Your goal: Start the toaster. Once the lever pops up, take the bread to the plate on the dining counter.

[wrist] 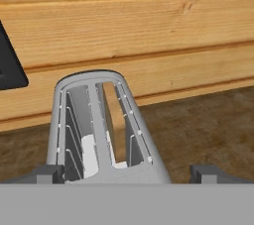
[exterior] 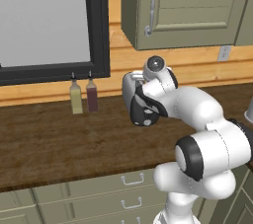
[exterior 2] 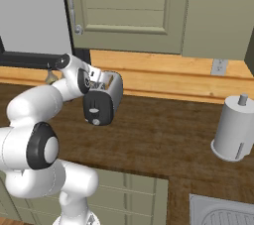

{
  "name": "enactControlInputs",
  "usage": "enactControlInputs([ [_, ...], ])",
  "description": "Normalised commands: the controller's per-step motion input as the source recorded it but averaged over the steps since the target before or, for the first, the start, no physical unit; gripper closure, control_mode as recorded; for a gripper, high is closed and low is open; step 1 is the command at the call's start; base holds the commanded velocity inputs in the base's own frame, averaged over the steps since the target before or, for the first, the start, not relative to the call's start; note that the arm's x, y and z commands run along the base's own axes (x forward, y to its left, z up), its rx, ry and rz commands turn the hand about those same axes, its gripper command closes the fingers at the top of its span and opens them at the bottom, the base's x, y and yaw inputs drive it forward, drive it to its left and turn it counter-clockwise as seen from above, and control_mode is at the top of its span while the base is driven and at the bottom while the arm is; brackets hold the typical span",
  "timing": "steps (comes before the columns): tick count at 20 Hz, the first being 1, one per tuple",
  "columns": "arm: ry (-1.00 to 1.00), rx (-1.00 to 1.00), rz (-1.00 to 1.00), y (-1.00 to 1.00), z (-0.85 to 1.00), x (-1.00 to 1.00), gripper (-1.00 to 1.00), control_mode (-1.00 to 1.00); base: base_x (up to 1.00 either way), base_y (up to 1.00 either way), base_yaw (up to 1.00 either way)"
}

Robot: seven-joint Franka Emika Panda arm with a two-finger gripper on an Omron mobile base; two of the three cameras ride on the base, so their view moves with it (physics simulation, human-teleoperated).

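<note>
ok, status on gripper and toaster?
Gripper open, empty, above the toaster. Bread sits in one slot. Lever not pressed yet. Nothing in the way.

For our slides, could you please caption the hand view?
Open fingers poised above the toaster, bread in one slot.

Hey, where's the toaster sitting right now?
The toaster sits on the dark wood counter against the plank wall, right of the two bottles in the left base view, with the open gripper just above its slots.

I'm working in a home kitchen: sage-green panelled wall cabinets point(exterior 2: 124, 11), a dark wood-grain tabletop point(exterior: 54, 139), and a steel sink point(exterior 2: 223, 214).
</note>
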Motion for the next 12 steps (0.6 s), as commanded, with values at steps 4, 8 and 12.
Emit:
enactControlInputs([
  [4,0.01,0.19,0.00,0.00,0.00,0.00,-1.00,-1.00,0.00,0.00,0.00],
  [8,0.00,0.12,0.08,0.00,0.01,0.00,-1.00,-1.00,0.00,0.00,0.00],
  [12,0.00,0.00,0.12,0.00,0.00,0.00,-1.00,-1.00,0.00,0.00,0.00],
])
